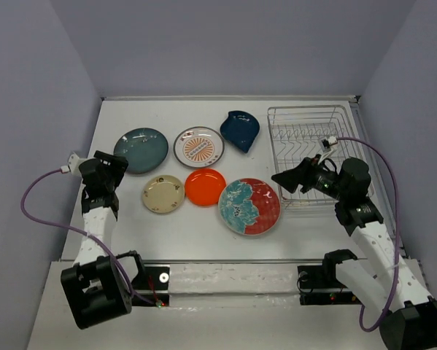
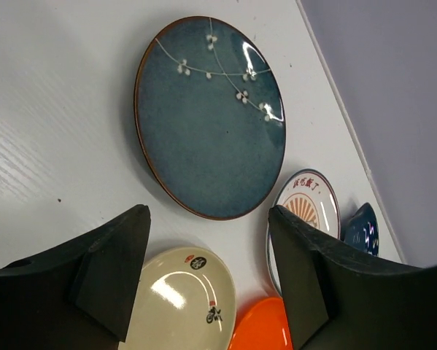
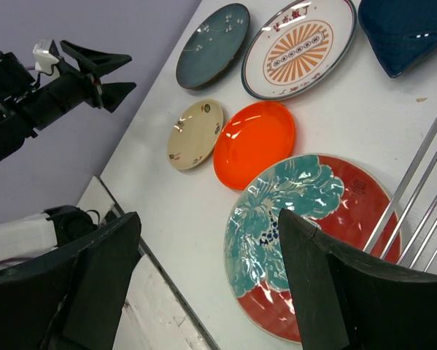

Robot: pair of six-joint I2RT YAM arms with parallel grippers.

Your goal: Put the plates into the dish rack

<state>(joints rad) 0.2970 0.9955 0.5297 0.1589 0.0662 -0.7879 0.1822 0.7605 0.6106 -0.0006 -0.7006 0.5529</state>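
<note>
Six plates lie flat on the white table: dark teal (image 1: 141, 149), sunburst (image 1: 199, 146), dark blue (image 1: 240, 129), cream (image 1: 163, 193), orange (image 1: 205, 187), and teal-and-red (image 1: 249, 205). The wire dish rack (image 1: 309, 138) stands at the back right. My left gripper (image 1: 118, 165) hovers open by the dark teal plate's near-left rim (image 2: 211, 117), with nothing between its fingers. My right gripper (image 1: 281, 179) is open and empty over the right edge of the teal-and-red plate (image 3: 313, 189), just in front of the rack (image 3: 422, 189).
Grey walls close in the table on the left, back and right. A metal strip (image 1: 225, 273) with both arm bases runs along the near edge. A purple cable (image 1: 39, 208) loops off the left arm, and another (image 1: 386, 175) arcs past the rack's right side.
</note>
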